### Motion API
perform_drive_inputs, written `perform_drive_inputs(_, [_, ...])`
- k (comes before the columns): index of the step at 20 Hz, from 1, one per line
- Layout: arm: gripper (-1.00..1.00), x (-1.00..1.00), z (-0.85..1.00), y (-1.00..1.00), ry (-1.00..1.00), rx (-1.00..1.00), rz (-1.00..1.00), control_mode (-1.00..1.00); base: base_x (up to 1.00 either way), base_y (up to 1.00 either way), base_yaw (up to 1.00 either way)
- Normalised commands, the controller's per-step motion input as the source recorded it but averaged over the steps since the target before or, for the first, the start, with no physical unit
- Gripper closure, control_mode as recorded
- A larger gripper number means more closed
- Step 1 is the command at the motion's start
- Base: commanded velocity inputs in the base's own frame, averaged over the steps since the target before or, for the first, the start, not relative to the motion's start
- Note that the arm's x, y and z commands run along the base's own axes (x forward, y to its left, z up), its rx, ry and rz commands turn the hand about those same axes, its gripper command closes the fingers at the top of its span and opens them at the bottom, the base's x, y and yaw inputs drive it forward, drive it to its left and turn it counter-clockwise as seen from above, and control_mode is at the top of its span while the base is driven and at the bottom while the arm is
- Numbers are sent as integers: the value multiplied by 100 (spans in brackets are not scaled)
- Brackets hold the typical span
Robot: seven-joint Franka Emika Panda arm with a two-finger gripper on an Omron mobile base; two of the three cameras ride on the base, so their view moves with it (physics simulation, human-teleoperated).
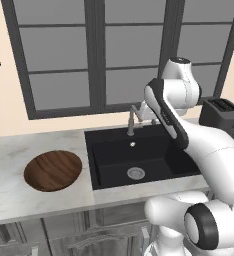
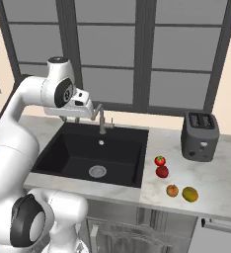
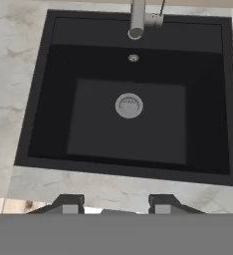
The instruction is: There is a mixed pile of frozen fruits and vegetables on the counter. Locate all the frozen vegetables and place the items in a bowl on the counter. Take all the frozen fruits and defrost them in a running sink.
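Poised high above the sink (image 3: pixel 128 99), my claw (image 3: pixel 116 201) hangs with nothing between its fingertips (image 3: pixel 68 203), spread open with a wide gap; the two dark tips rise at the lower edge of the hand view over the front strip of the counter (image 3: pixel 113 187). Below me lies the matte black basin, its round metal drain (image 3: pixel 129 106) near the middle and the brushed-metal faucet (image 3: pixel 137 20) at the back rim. From the left base view, the wooden bowl (image 1: pixel 53 170) sits on the marble to the left of the sink, with nothing in it. From the right base view, the mixed pile rests on the counter to the right of the basin, in front of a dark toaster (image 2: pixel 200 135): a round red tomato (image 2: pixel 160 160) just behind a lumpier red piece (image 2: pixel 162 171), the two close together, then an orange ball (image 2: pixel 172 190) and a yellow-green ball (image 2: pixel 190 194) side by side nearer the counter's front edge.
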Motion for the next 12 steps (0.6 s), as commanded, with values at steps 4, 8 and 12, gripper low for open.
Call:
perform_drive_inputs(4, [-100, 0, -2, -5, 0, -6, 0, -100, 0, 0, 0])
perform_drive_inputs(8, [-100, 0, -4, -18, -1, -10, 0, -100, 0, 0, 0])
perform_drive_inputs(12, [-100, 1, 0, -28, 0, -6, 0, -100, 0, 0, 0])
